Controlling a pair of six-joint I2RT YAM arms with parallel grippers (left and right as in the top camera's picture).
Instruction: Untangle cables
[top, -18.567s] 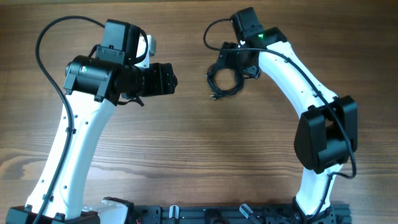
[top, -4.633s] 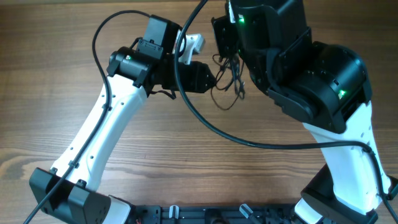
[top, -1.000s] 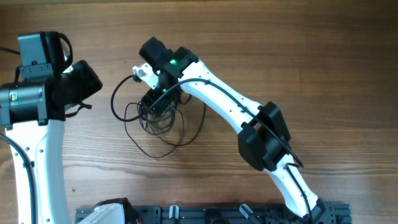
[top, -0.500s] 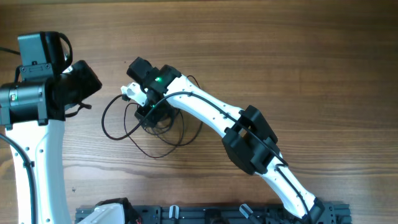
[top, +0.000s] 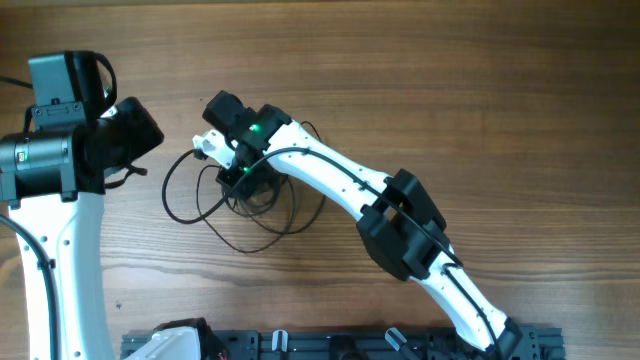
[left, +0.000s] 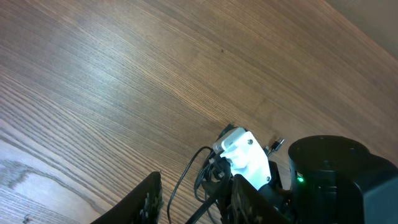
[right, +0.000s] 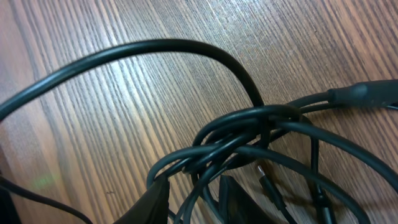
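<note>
Your right pincer (right: 193, 202) has the cables (right: 168, 45) between narrowed jaws, knot (right: 249, 118) ahead, probably to tug it loose; can't tell if it's gripping, left pincer (left: 194, 200) half-open, empty

- counter (top: 500, 90): brown wood with a clear straight grain, smooth, with a soft sheen where the light falls.
- cables (right: 249, 117): black sheath, plastic or rubber, smooth, with glossy highlights along the curves.
- right arm (top: 320, 175): glossy white plastic shell; its joint housings are matt black.
- left arm (top: 60, 250): the same white shell and matt black housings.
- right gripper (right: 191, 198): its fingers (right: 155, 202) are matt black plastic.
</note>
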